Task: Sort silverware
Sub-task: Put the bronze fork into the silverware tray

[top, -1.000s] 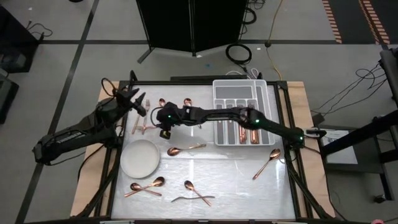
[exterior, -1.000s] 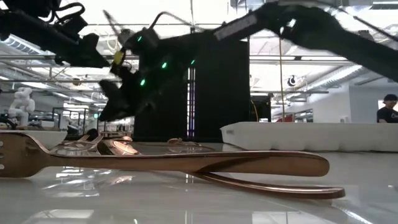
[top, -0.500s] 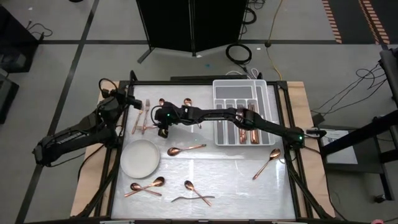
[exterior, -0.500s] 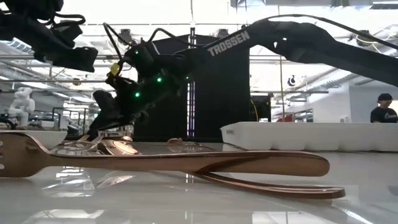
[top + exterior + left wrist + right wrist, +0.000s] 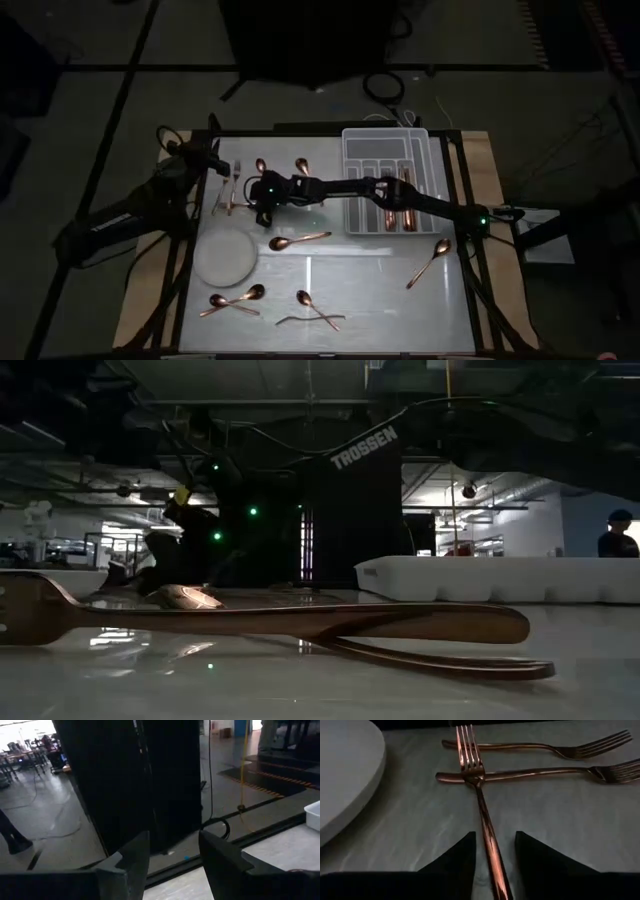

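right wrist view, fork [image 5: 487, 827] between tool [image 5: 495, 857] fingers

Colours of the tabletop items under dimmed lighting.
Copper, rose-gold forks [image 5: 485, 827] lie on the pale grey, glossy table [image 5: 380, 300]; spoons [image 5: 298, 240] of the same copper tone are scattered on it. The round plate [image 5: 224, 254] and compartmented tray [image 5: 352, 180] are plain white. Both arms are dark, the right one [image 5: 330, 186] showing small green lights and white "TROSSEN" lettering.
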